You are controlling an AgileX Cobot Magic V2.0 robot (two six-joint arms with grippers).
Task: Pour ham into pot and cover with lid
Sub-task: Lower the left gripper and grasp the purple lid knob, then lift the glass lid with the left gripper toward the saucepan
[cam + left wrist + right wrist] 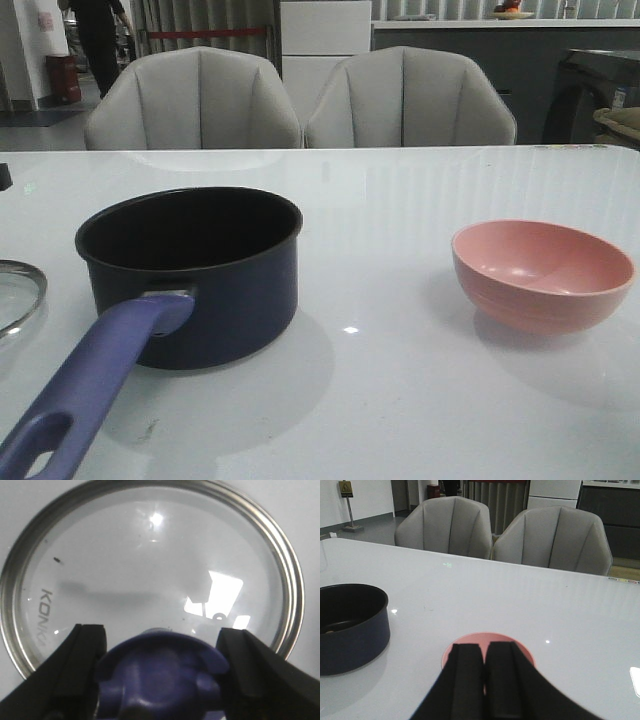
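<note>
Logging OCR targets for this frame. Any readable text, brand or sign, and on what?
"KONK", cut off by the left claw: printed on the glass of the lid, left wrist view.
Yellow sign on a stand, right wrist view: too small to read.
Pot and pink bowl: no text visible.

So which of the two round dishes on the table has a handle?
The dark navy pot on the left; a long purple handle sticks out toward the camera. The pink bowl on the right has none.

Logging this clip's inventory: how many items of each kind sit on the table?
Pot: 1
Glass lid: 1
Pink bowl: 1
Total: 3
No ham shows in the bowl; the pot's inside is too dark to tell.
</note>
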